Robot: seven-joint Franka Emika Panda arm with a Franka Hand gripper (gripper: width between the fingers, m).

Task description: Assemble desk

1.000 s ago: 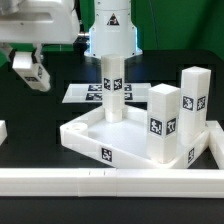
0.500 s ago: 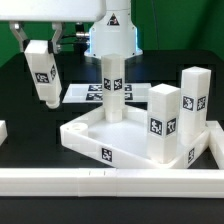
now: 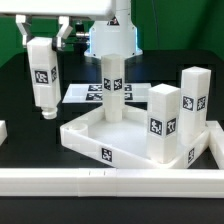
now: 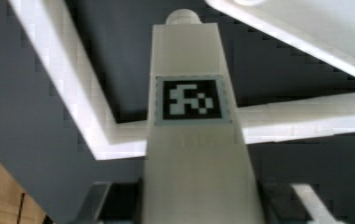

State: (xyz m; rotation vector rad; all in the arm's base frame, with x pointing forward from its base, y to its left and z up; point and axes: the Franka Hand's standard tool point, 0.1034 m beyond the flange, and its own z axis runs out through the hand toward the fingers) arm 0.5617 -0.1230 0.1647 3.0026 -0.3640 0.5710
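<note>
The desk tabletop [image 3: 98, 149], a white tray with a raised rim, lies in the middle of the table. Three white tagged legs stand upright in it: one at the back [image 3: 113, 85] and two on the exterior view's right [image 3: 160, 125] [image 3: 193, 100]. My gripper [image 3: 42, 38] is shut on a fourth leg [image 3: 42, 85], which hangs nearly upright over the table, off the tray's left side. In the wrist view this leg [image 4: 195, 120] runs out from my gripper [image 4: 200, 203], its round tip over the table just outside the tray.
The marker board [image 3: 84, 93] lies flat behind the tray. A long white border rail [image 3: 90, 182] runs along the front, and another [image 3: 214, 150] along the exterior view's right. The robot's white base [image 3: 112, 35] stands at the back.
The held leg has swung from tilted to nearly upright and shifted slightly toward the tray. The gripper has stayed shut on it.
</note>
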